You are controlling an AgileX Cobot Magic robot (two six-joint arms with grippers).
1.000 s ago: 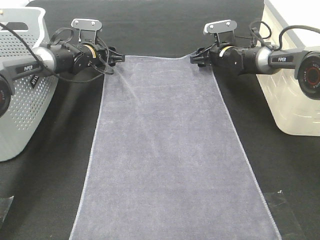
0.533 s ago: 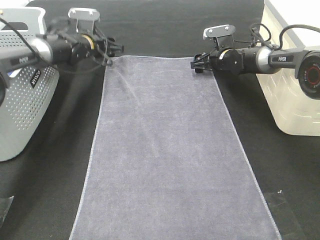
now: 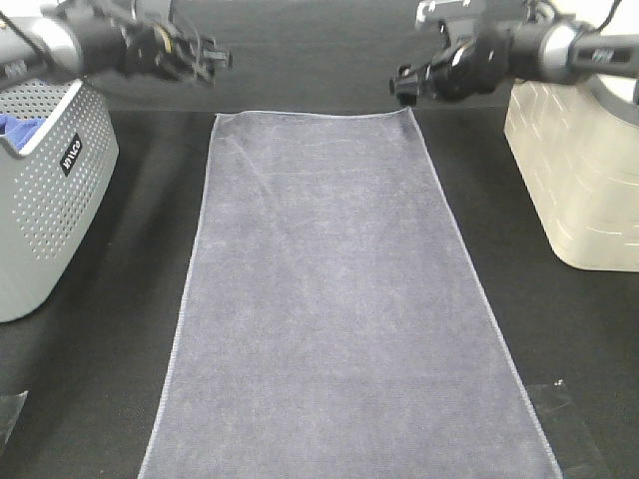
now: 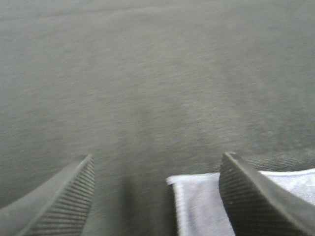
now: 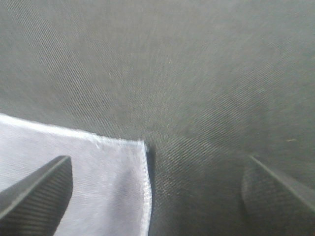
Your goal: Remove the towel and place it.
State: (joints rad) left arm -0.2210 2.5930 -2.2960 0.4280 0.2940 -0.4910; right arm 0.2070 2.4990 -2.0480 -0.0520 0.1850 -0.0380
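Note:
The towel [image 3: 334, 299], a long grey-lavender rectangle with a stitched hem, lies flat on the black table, running from the far middle to the near edge. My left gripper [image 3: 215, 60] hovers open above and just beyond its far left corner [image 4: 197, 201]; nothing sits between its ribbed fingers [image 4: 64, 196]. Over the far right corner [image 5: 123, 162] my right gripper [image 3: 404, 88] is raised, also open and empty, with its fingers [image 5: 39, 191] spread wide.
A grey perforated basket [image 3: 50, 190] stands at the left with a bright blue cloth [image 3: 15, 130] inside. A cream bin [image 3: 574, 170] stands at the right. Grey tape patches [image 3: 559, 399] lie on the table at the near right.
Both grippers have let go of the towel's far corners, opened wider and lifted up and away toward the far side. The towel's far edge now lies flat and straight.

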